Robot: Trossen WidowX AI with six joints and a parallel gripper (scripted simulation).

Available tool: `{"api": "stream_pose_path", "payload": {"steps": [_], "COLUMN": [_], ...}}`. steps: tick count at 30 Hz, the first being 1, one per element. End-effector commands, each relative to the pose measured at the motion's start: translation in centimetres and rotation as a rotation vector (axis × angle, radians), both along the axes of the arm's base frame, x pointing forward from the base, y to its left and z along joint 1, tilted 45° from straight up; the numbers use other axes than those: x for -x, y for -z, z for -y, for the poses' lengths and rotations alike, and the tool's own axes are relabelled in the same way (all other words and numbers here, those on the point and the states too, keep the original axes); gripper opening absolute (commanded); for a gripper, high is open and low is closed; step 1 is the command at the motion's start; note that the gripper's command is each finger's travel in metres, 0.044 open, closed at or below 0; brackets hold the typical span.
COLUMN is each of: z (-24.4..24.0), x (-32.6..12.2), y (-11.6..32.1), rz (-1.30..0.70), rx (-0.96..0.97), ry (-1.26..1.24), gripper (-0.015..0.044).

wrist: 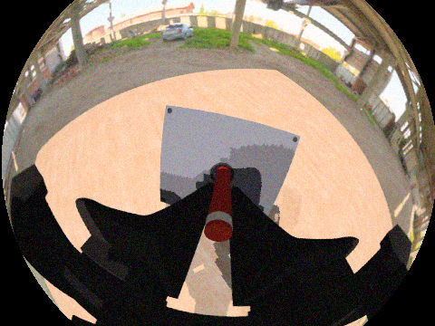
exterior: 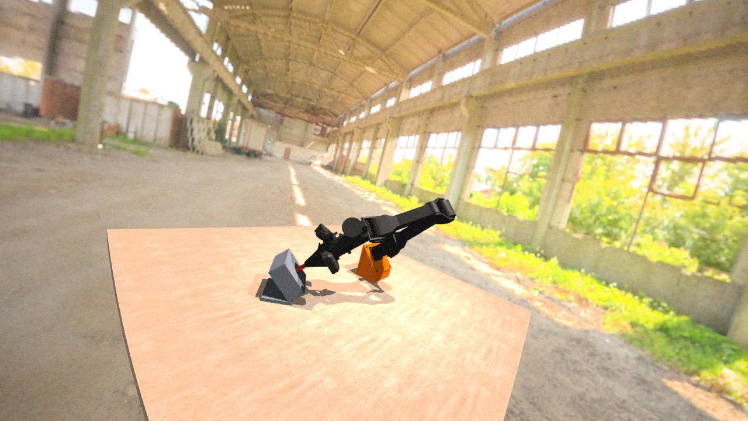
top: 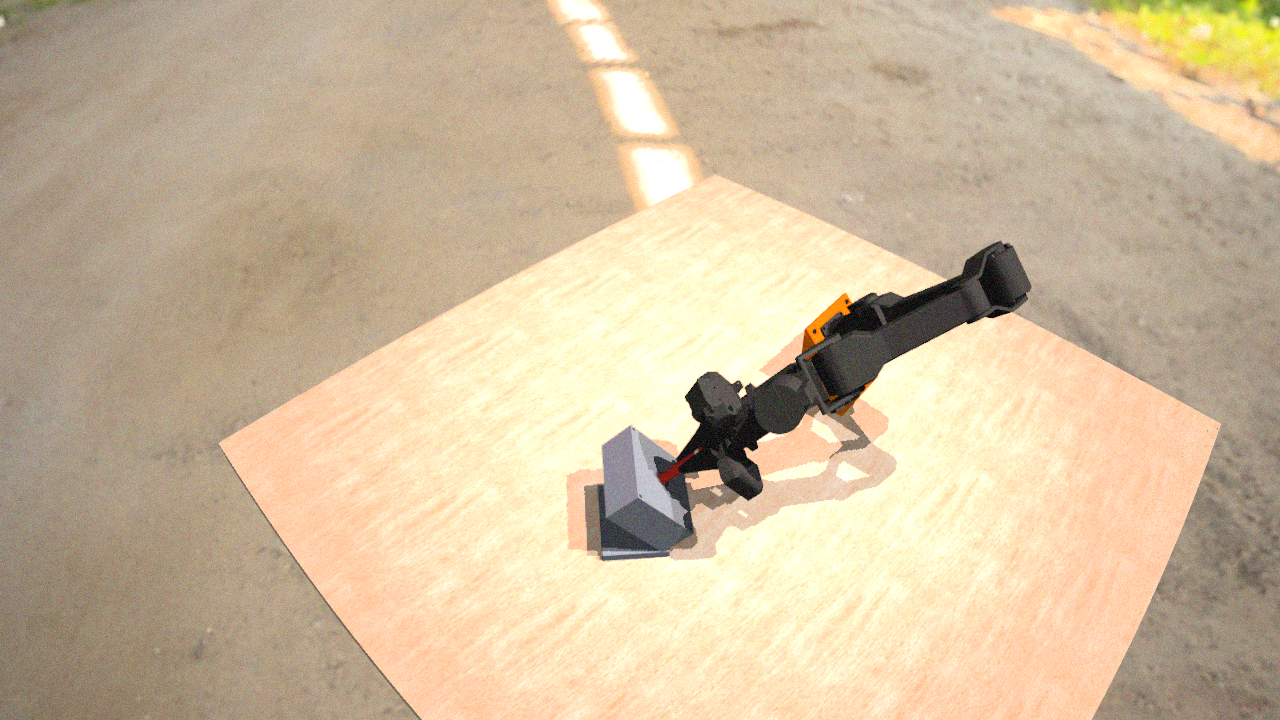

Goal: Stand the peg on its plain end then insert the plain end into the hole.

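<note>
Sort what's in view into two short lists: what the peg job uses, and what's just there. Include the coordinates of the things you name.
Part of the job:
- red peg with a white band [top: 670, 475] [exterior: 299, 268] [wrist: 222, 195]
- sloped panel [top: 666, 510] [exterior: 287, 275] [wrist: 195, 136] and its hole [wrist: 215, 173]
- claw [top: 687, 458] [exterior: 307, 265] [wrist: 221, 190], gripping the peg
- table [top: 501, 358] [exterior: 209, 340] [wrist: 104, 136]

Just there:
- parked car [wrist: 177, 32]
- grass [top: 1199, 40] [exterior: 633, 309] [wrist: 213, 38]

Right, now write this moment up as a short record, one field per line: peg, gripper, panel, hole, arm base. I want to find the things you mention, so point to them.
peg: red [top: 669, 475] [exterior: 300, 267] [wrist: 222, 195], tilted, white-banded end away from the panel
gripper: closed on the peg [top: 687, 458] [exterior: 307, 265] [wrist: 223, 192]
panel: grey, sloped [top: 626, 461] [exterior: 284, 277] [wrist: 190, 136], on the table [top: 447, 402] [exterior: 209, 314] [wrist: 113, 136]
hole: peg's plain end at its mouth, seemingly entered; depth cannot be told
arm base: orange [top: 816, 333] [exterior: 372, 269]
release: not yet done
</note>
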State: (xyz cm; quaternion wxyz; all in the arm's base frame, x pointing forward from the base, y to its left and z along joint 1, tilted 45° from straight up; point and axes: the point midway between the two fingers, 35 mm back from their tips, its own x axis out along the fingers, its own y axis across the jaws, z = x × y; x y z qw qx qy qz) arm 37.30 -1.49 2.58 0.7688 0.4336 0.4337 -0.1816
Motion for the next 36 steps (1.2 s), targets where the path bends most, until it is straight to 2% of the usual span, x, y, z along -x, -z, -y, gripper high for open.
{"api": "stream_pose_path", "payload": {"steps": [1,35,36], "z": [0.03,-0.08,-0.08], "x": [-0.28,-0.9,-0.9], "y": [0.19,1.1,1.1], "rz": [0.0,-0.004,-0.004], "rx": [0.0,-0.001,-0.001], "ry": [0.005,-0.003,-0.003], "gripper": [0.0,0.0,0.0026]}}
